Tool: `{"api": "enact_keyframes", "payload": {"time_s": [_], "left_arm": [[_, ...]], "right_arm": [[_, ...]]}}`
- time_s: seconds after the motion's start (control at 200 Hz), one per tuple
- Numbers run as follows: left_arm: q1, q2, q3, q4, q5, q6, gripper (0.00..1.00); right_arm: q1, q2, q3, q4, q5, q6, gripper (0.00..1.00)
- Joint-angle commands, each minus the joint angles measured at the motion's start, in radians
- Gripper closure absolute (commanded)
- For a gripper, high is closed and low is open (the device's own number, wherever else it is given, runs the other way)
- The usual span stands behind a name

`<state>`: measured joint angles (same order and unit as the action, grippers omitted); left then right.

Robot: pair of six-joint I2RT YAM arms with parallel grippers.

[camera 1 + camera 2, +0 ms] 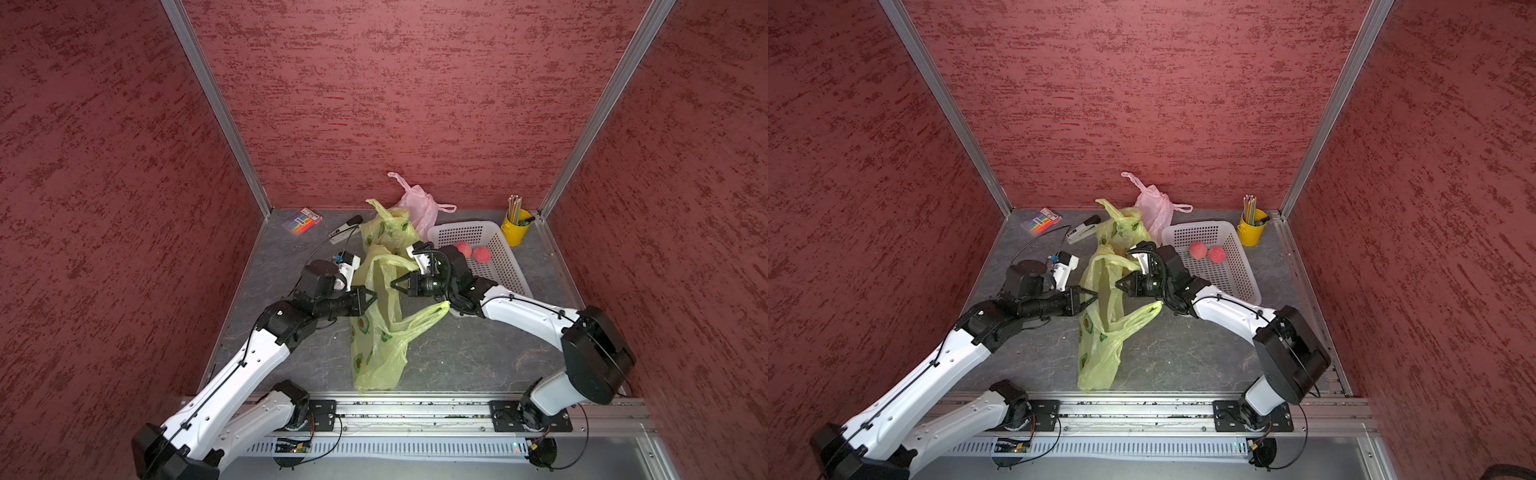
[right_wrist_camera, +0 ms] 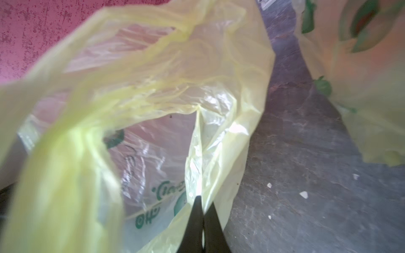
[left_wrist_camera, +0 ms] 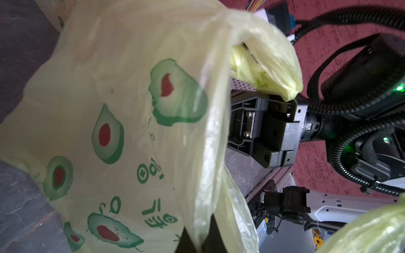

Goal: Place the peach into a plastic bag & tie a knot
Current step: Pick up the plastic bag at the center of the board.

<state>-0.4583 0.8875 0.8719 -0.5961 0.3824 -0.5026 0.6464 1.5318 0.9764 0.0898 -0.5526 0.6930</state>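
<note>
On the grey stone-look tabletop (image 1: 457,353), centre: a thin yellow-green plastic bag (image 1: 376,345) with an avocado print lay lengthwise, closed end toward the robot's rail, upper part pulled up between the two arms.
Left gripper (image 1: 374,296): clenched, tip right at the bag's left edge. Looked like it had the film pinched, and the left wrist view showed the sheet running straight down to its finger.
Right gripper (image 2: 202,203): jaws squeezed together on a fold of the same bag, pretty clear in the right wrist view.
Bag handles: one loop (image 1: 432,311) flopped out toward the right arm, another (image 1: 386,259) arched up near the right wrist camera.
Peaches: two round pinkish-red peaches (image 1: 463,249) (image 1: 482,254) sat side by side in a white perforated plastic basket (image 1: 505,274), to the right of the bag.
Back wall: a second avocado-print bag (image 1: 386,228) and a pale pink plastic bag (image 1: 417,205), bunched together.
Back right corner: a yellow metal bucket (image 1: 515,232) holding pencils.
Back left: a black-and-white stapler (image 1: 345,228) near a flat pack of coloured markers (image 1: 302,221).
</note>
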Motion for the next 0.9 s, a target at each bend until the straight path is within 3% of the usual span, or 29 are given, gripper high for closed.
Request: {"api": "enact_keyframes", "payload": {"time_s": [0.0,0.22,0.436,0.766,0.897], "left_arm": [[0.076,-0.04,0.017,-0.066,0.053,0.037,1.0],[0.235,-0.041,0.05,-0.134,0.139,0.097,1.0],[0.278,0.021,0.108,-0.124,0.183,0.13,1.0],[0.243,0.135,0.125,0.055,0.279,0.085,1.0],[0.203,0.175,0.128,0.099,0.281,0.098,1.0]], "right_arm": [[-0.057,-0.059,-0.028,-0.073,0.062,-0.087,1.0],[-0.173,-0.073,-0.058,-0.095,0.026,-0.162,1.0],[-0.199,-0.011,0.043,-0.217,0.113,-0.201,1.0],[-0.261,-0.103,0.12,-0.365,0.225,-0.245,0.52],[-0.332,-0.163,0.123,-0.414,0.268,-0.262,0.41]]}}
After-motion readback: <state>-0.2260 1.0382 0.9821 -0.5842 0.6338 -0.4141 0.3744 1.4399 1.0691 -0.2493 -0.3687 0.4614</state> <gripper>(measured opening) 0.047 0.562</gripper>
